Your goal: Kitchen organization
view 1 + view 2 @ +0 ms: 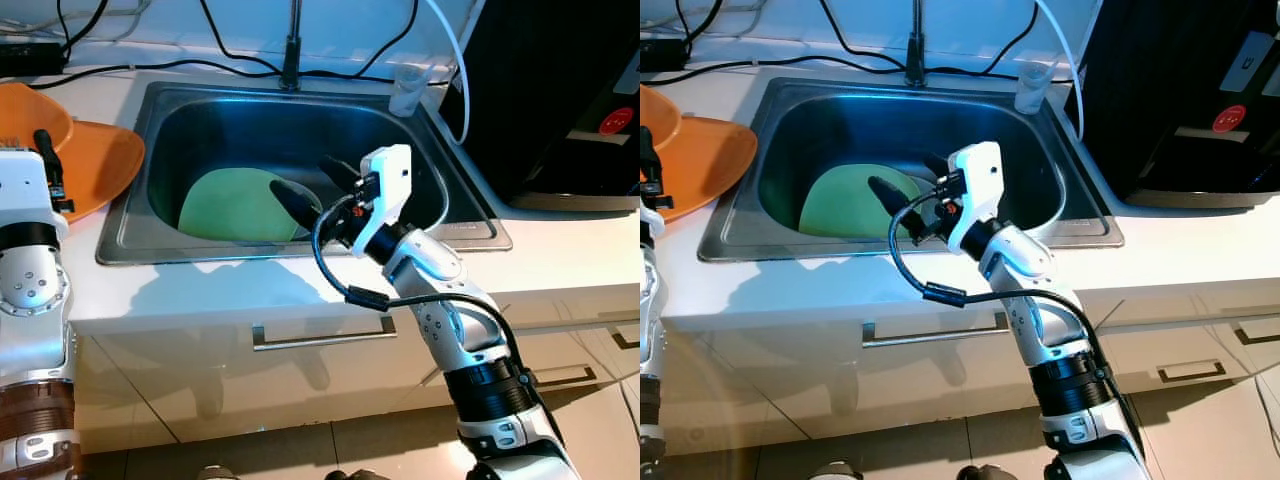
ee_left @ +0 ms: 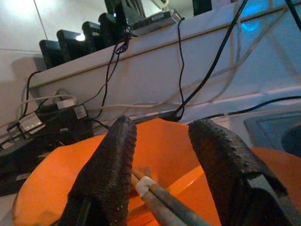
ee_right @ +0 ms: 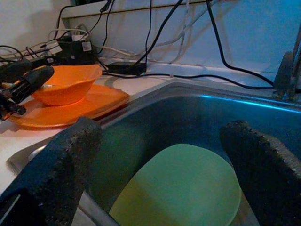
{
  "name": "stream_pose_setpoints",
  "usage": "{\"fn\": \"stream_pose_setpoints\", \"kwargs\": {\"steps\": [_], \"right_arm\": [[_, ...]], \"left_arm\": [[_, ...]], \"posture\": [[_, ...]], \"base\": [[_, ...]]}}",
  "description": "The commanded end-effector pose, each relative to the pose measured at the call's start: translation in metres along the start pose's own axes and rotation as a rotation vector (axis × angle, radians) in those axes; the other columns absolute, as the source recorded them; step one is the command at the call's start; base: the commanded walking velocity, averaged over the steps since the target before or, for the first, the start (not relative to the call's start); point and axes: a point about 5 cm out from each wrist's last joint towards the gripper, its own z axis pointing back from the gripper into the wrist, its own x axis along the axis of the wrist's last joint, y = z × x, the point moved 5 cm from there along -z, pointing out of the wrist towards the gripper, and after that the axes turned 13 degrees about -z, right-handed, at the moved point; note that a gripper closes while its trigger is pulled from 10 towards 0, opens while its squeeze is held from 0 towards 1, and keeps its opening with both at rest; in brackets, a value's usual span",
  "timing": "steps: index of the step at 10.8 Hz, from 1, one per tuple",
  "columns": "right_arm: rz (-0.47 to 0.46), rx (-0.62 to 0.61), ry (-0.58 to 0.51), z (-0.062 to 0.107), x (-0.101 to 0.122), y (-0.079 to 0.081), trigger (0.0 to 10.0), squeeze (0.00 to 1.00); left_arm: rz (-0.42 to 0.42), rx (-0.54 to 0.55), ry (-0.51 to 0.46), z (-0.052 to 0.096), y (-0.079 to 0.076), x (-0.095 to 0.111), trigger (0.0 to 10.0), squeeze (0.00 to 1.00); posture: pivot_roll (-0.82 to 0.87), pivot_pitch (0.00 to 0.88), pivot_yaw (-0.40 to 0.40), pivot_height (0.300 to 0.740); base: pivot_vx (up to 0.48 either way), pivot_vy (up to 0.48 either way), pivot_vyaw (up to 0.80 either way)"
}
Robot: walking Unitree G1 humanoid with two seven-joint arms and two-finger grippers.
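The left gripper (image 2: 162,183) hovers over the orange bowl (image 1: 30,112) on the bench (image 1: 560,250), fingers spread, with thin chopstick-like sticks (image 2: 157,195) between them, partly hidden. Right gripper (image 1: 315,185), fingers parted and gripping nothing, hangs over the sink (image 1: 200,110); the green plate (image 1: 235,205) lies just beyond them, its near edge cut off.

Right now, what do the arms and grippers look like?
Both arms are silver-white jointed shells with black bands at the joints. A black cable loops outside the right arm to its white wrist block. The right gripper has two long black fingers; the right wrist view shows their pads finely studded. The left gripper has the same textured black pads, above a white arm with round screw-ringed covers.
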Motion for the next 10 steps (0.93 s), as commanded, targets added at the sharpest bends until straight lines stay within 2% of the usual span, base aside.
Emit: {"fn": "stream_pose_setpoints", "kwargs": {"steps": [1,6,10], "right_arm": [[0.01,-0.024,-0.02,0.0024,0.0062,-0.005,10.0,0.0],[0.015,-0.045,-0.033,0.0009,0.0076,-0.0081,10.0,0.0],[0.015,-0.049,-0.034,0.0004,0.0063,-0.0081,10.0,0.0]], "left_arm": [[0.009,-0.008,-0.022,-0.0032,-0.0024,0.0054,0.0,0.0],[0.011,-0.013,-0.065,-0.0091,-0.0038,0.0136,0.0,0.0],[0.014,-0.013,-0.066,-0.0098,-0.0026,0.0117,0.0,0.0]], "posture": [[0.14,0.062,-0.074,0.74],[0.14,0.057,-0.067,0.74],[0.15,0.055,-0.065,0.74]], "base": [[0.0,0.0,0.0],[0.0,0.0,0.0],[0.0,0.0,0.0]]}}
